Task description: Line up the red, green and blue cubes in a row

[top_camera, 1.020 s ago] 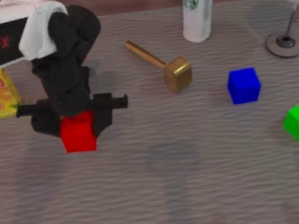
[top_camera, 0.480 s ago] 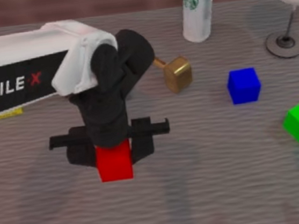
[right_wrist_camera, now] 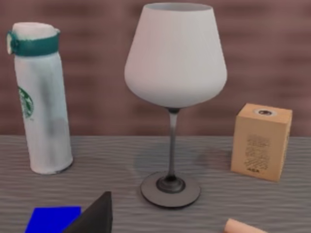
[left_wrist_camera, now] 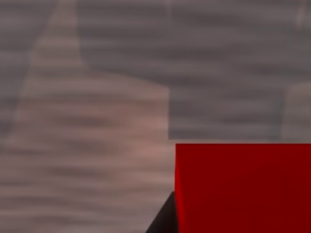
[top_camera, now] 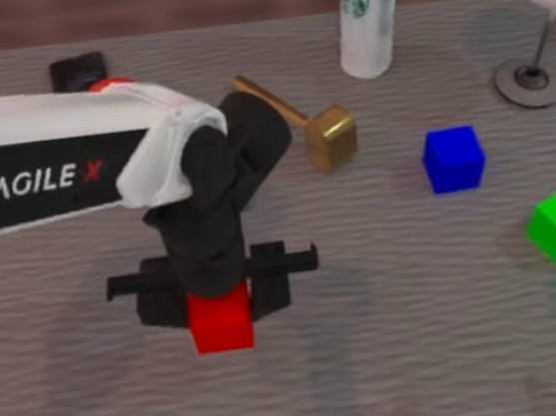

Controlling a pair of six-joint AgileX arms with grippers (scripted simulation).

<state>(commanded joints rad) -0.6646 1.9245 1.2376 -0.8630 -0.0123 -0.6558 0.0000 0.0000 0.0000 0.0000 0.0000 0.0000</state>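
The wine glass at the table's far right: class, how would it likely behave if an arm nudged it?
The wine glass would probably tip easily: a wide bowl sits high on a thin stem over a small round foot. Once down it would likely roll in a curve, since the bowl is round. It also looks fragile at the stem, so a push low at the foot seems safer.

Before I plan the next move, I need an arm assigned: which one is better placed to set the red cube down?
Left. The left gripper is shut on the red cube, over the table's left part. The right gripper is barely in view.
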